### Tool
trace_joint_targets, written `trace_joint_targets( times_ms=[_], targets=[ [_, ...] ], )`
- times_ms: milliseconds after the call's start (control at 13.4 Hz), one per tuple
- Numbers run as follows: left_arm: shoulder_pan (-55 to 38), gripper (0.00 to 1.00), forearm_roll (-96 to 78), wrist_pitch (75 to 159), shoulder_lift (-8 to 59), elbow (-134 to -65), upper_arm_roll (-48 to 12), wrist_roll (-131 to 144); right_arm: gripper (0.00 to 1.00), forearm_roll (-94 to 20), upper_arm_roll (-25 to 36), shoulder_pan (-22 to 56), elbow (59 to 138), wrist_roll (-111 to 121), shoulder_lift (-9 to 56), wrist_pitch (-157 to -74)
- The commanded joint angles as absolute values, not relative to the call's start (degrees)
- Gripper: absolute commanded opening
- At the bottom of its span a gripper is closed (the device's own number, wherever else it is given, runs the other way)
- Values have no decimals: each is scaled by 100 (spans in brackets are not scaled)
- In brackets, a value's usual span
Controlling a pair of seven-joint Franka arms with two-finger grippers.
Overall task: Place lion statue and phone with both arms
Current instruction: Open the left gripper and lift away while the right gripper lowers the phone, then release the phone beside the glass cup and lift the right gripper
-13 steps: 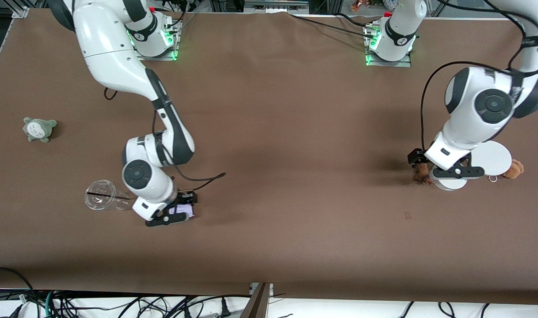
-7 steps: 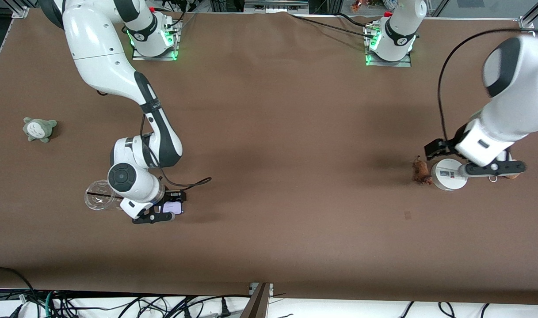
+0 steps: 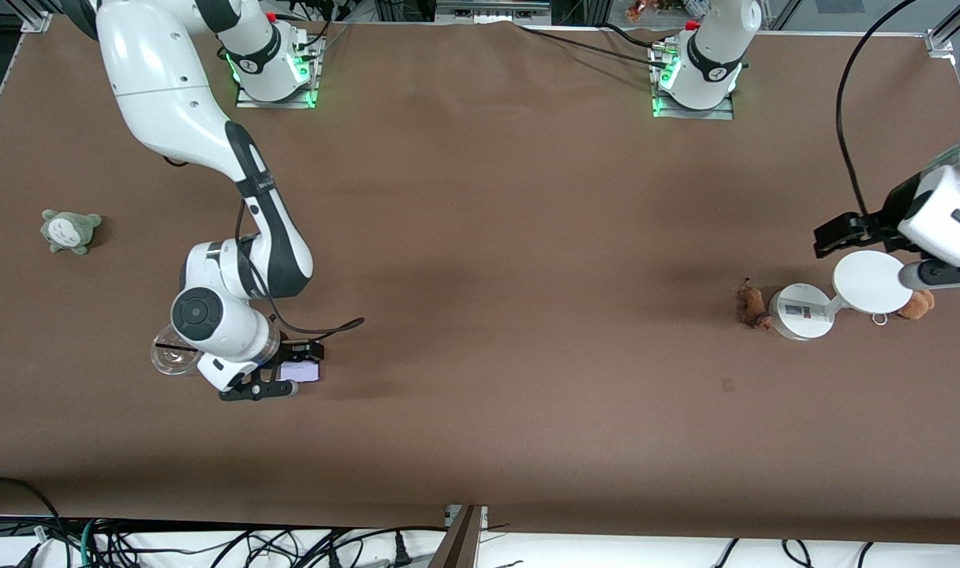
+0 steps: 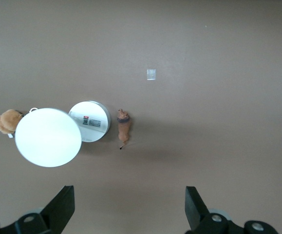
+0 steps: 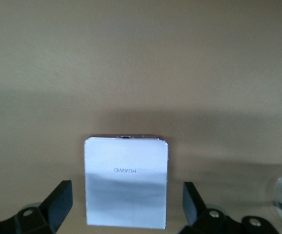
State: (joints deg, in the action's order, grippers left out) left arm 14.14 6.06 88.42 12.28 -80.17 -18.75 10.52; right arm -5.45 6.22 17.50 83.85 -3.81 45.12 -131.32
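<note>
Lower left of the front view, our open right gripper (image 3: 284,377) straddles the phone (image 3: 300,371); our left gripper (image 4: 128,210), open, hangs clear of the lion (image 3: 751,304) at right.

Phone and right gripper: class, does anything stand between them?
Nothing visible does. The right gripper sits low over the phone, fingers open on either side of it with bare table around. The clear cup lies beside the arm, not between them.
</note>
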Motion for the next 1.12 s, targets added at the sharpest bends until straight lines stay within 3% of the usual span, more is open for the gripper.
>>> trace_joint_targets(
  times_ms=[0,224,373,1043],
  targets=[
    [1459,100,501,8657,1257,-7778,-1881,905,100,-624,545,1696,8587,-237,4079,-12851],
    [1188,100,317,8570,853,-8005,-1347,888,100,-580,536,1731,8543,-220,3562,-12342],
    [862,100,316,8508,739,-8130,-986,879,100,-536,519,1758,8543,-255,3114,-11562],
    [853,100,53,8525,554,-8481,-660,211,100,-492,693,1731,8543,-264,1408,-9547]
  ],
)
